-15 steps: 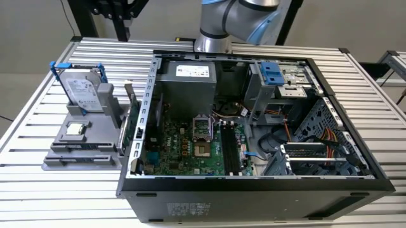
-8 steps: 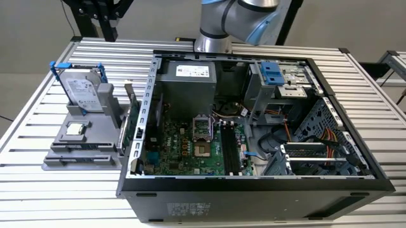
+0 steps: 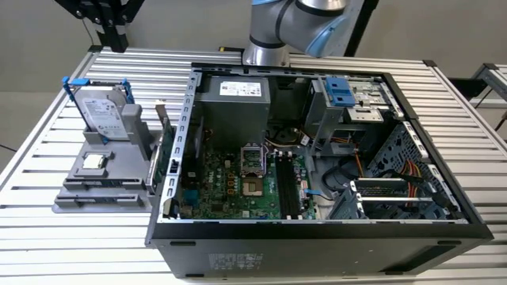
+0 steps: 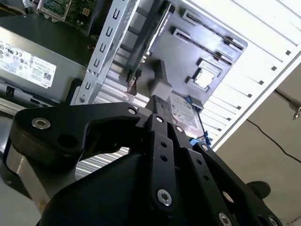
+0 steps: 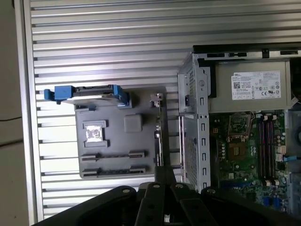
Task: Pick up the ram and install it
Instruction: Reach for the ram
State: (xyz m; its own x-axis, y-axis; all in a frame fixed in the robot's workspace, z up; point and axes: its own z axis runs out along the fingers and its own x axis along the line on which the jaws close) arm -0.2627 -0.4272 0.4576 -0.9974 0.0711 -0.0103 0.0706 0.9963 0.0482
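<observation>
Hand pressed together, above grey holder edge, just beside open computer case.

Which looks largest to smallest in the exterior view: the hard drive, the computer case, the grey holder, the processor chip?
computer case
grey holder
hard drive
processor chip
The differences are plain; nearness to the camera does not change the order.
</observation>
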